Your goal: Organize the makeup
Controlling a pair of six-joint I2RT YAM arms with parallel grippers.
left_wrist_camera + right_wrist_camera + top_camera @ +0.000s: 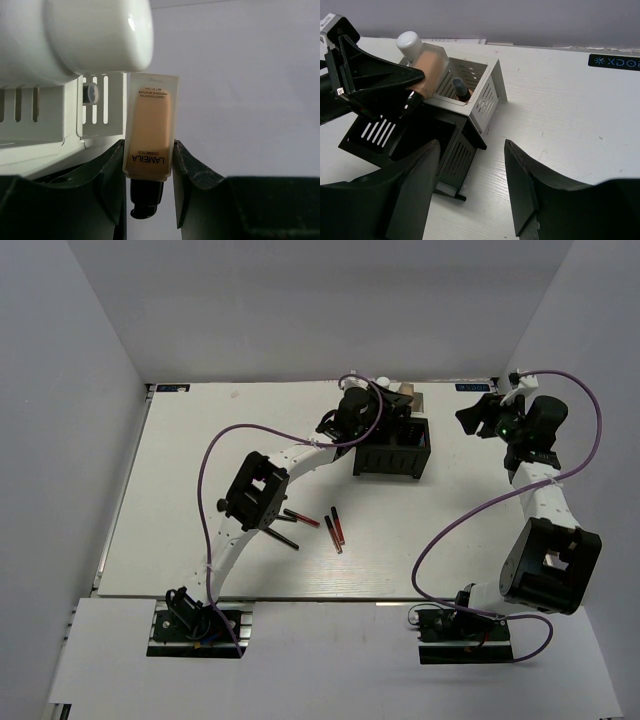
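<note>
My left gripper (390, 400) is shut on a tan bottle (150, 125), its dark cap pointing back between the fingers, held over the back of the black box (393, 450). The right wrist view shows this bottle (427, 70) tilted above a silver slotted compartment (485, 95). A white bottle (85, 35) is right beside it. A second dark-capped bottle (461, 90) stands inside the silver compartment. Red-black pencils (335, 527) and a black brush (283, 538) lie on the table in front of the box. My right gripper (480, 415) is open and empty, right of the box.
The left arm's purple cable (215, 455) loops over the table's left half. The back wall is close behind the box. The table's right edge (497, 490) runs under the right arm.
</note>
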